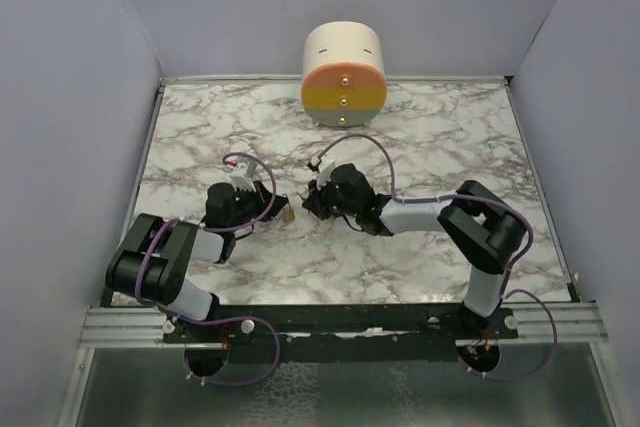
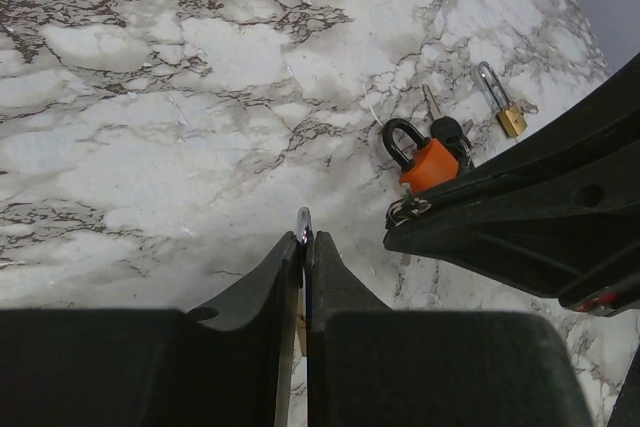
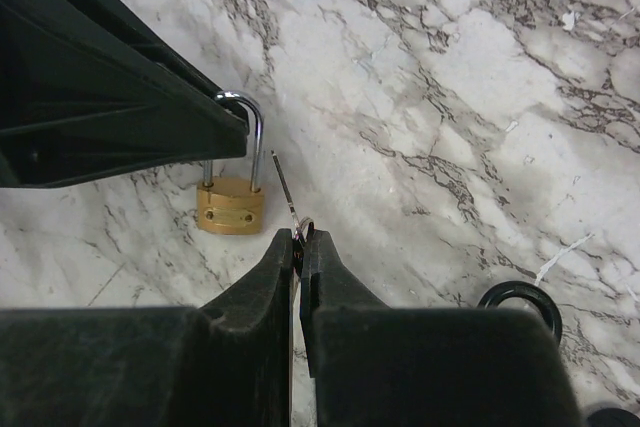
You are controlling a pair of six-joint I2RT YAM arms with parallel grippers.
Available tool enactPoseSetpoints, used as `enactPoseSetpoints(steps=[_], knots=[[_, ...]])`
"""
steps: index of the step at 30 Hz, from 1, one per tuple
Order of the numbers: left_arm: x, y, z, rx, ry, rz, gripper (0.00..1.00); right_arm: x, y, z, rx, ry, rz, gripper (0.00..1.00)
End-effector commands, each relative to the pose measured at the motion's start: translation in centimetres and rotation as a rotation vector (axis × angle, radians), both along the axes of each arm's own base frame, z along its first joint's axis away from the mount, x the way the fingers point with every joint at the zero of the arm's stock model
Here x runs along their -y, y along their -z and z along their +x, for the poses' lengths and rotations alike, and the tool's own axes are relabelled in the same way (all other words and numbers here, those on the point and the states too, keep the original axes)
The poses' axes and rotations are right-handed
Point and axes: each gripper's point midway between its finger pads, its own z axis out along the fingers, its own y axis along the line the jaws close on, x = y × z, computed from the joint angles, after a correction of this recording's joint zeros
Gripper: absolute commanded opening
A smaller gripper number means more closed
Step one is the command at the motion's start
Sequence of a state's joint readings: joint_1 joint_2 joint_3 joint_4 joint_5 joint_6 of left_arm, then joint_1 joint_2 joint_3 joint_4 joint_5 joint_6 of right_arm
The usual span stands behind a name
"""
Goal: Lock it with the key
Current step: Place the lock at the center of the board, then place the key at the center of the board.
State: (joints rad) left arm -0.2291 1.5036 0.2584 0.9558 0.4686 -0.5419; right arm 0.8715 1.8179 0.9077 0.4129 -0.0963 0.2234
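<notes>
Nearest us, our left claw [image 2: 303,239] is pressed together on the silver shackle of a brass padlock [image 3: 232,205]. Our right claw [image 3: 298,244] is pinched on a thin metal piece [image 3: 284,190]. Farther off, in the upper right of the left wrist view, the key [image 2: 449,131] lies on the desk [image 2: 150,97] against the orange padlock [image 2: 430,164]. Its long axis is steep, with the blade pointing up and slightly left.

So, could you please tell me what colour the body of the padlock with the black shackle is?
The padlock body is orange, clearest in the left wrist view.
</notes>
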Motion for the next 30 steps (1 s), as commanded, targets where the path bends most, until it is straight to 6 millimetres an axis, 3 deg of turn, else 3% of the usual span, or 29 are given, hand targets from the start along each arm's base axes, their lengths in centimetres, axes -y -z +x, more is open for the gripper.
enactPoseSetpoints(steps=[1,4,14,20,26,30], knots=[[-1.1,0.8,0.7,0.000,-0.044,0.070,0.12,-0.9,1.3,0.1,-0.031,-0.003,-0.007,0.01],[-1.2,0.7,0.9,-0.003,-0.047,0.079,0.24,-1.2,1.5,0.1,-0.037,-0.004,0.000,0.01],[-1.4,-0.3,2.1,0.017,-0.080,0.081,0.37,-1.6,2.1,0.3,-0.044,-0.005,-0.008,0.01],[-1.4,-1.6,3.2,0.049,-0.094,0.074,0.60,-1.5,3.1,0.3,-0.065,0.001,-0.026,0.01],[-1.5,-3.0,3.7,0.076,-0.111,0.064,0.66,-1.5,4.1,0.1,-0.092,0.003,-0.038,0.01],[-1.9,-3.5,3.5,0.086,-0.136,0.068,0.76,-1.6,4.6,0.3,-0.101,0.013,-0.053,0.02]])
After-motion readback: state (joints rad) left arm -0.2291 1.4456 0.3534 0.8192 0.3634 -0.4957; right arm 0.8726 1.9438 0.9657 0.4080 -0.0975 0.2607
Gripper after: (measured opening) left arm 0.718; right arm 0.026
